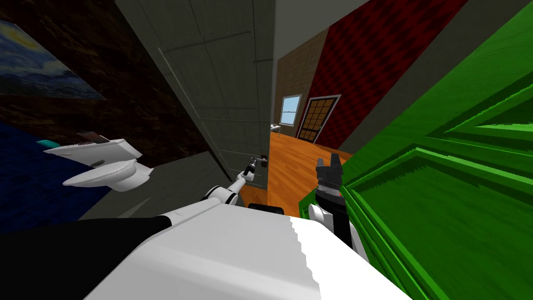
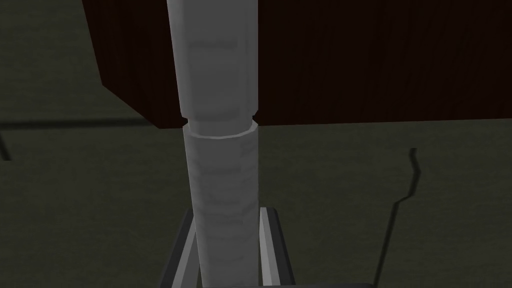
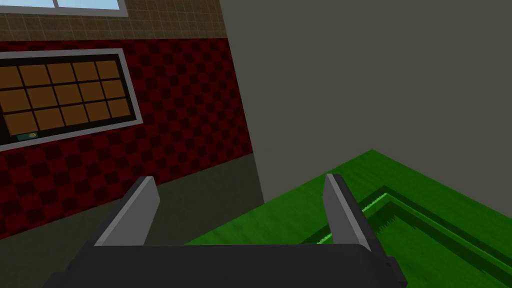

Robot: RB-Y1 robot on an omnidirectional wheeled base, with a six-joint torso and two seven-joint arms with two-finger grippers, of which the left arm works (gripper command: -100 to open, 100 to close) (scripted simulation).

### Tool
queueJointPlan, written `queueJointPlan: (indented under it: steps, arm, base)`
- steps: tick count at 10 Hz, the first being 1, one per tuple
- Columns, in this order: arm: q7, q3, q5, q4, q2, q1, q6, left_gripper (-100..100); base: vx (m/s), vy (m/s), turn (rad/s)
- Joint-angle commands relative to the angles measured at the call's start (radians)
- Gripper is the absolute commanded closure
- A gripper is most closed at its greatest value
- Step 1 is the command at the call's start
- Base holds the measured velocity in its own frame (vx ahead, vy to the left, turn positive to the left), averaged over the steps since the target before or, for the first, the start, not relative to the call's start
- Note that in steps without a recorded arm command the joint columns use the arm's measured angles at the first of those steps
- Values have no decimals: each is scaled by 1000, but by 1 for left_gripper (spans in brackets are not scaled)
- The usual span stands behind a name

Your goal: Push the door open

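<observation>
Grey panelled door (image 1: 224, 78), with pale cylindrical handle (image 2: 222, 165), stands ajar.

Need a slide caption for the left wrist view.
Left gripper shut on the light grey cylindrical door handle, gripping it from both sides.

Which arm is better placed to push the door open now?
Left: the left gripper is shut on the handle of the grey door; the right gripper hangs open by the green panel.

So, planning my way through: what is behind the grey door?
Past the grey door at its free edge: an orange wood floor, a red chequered wall, a window and a paned door. The leaf, whose handle my left tool grips, covers the rest.
</observation>
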Motion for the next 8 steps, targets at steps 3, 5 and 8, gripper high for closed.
queueJointPlan:
  steps: [3, 5, 8]
  arm:
    - [-28, 20, 19, 5, 24, -7, -14, 100]
    - [-28, 20, 19, 5, 24, -7, -14, 100]
    - [-43, 23, 27, -8, 24, -5, -12, 100]
  base:
    - [157, 19, 112]
    - [63, 25, 9]
    - [72, 32, 82]
